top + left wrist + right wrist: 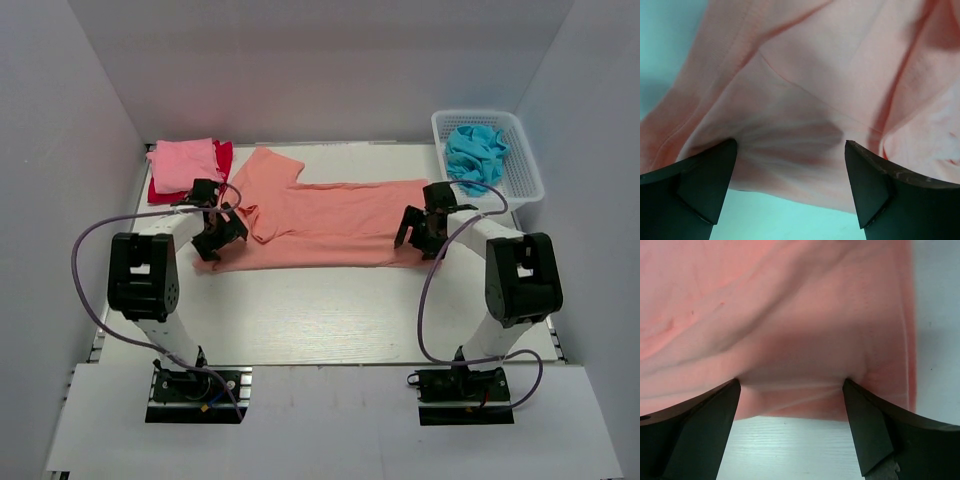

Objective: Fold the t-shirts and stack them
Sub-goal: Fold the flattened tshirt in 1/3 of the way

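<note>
A large salmon-orange t-shirt lies folded lengthwise across the middle of the table, one sleeve pointing to the back left. My left gripper stands open over its left end. In the left wrist view the gripper has its fingertips wide apart and resting on the cloth near its front edge. My right gripper stands open over the shirt's right end. In the right wrist view this gripper straddles the hem of the cloth. A folded light pink t-shirt lies on a red one at the back left.
A white lattice basket at the back right holds a crumpled turquoise-blue t-shirt. Bare white table lies between the salmon shirt and the arm bases. White walls enclose the left, back and right sides.
</note>
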Action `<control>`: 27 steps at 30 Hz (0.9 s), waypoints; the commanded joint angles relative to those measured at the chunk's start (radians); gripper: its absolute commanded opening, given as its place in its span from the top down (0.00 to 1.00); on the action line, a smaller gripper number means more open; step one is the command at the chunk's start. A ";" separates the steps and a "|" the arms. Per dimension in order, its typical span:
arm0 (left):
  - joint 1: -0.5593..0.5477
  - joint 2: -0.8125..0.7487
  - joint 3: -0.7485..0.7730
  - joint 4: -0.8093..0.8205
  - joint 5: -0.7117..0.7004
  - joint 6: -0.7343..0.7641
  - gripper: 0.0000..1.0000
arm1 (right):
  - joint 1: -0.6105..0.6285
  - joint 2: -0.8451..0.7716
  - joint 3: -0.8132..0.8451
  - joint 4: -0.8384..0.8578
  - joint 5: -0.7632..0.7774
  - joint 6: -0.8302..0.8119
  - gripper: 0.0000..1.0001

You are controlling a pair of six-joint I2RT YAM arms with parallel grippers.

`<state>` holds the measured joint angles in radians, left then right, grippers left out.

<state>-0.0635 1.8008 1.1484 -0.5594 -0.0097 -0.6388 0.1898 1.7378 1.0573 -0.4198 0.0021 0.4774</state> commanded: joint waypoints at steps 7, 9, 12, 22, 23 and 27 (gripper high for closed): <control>0.051 -0.357 -0.335 -0.224 -0.086 -0.078 0.00 | 0.017 -0.239 -0.351 -0.112 -0.026 0.004 0.10; 0.031 -0.429 -0.346 -0.237 -0.061 -0.078 0.00 | 0.028 -0.279 -0.376 -0.103 -0.050 -0.005 0.10; 0.021 -0.539 -0.336 -0.200 0.049 -0.026 0.00 | 0.046 -0.377 -0.341 -0.109 -0.044 -0.031 0.10; -0.039 -0.509 -0.240 -0.062 0.182 0.062 0.00 | 0.066 -0.428 -0.183 -0.100 -0.017 -0.053 0.10; -0.056 -0.474 -0.240 -0.050 0.192 0.062 0.00 | 0.063 -0.425 -0.184 -0.097 -0.017 -0.045 0.10; -0.094 -0.425 -0.240 0.022 0.211 0.062 0.00 | 0.062 -0.426 -0.191 -0.093 -0.030 -0.022 0.10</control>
<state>-0.1341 1.3647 0.8951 -0.6060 0.1654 -0.5941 0.2508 1.3247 0.8513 -0.5190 -0.0231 0.4400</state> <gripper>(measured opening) 0.997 0.901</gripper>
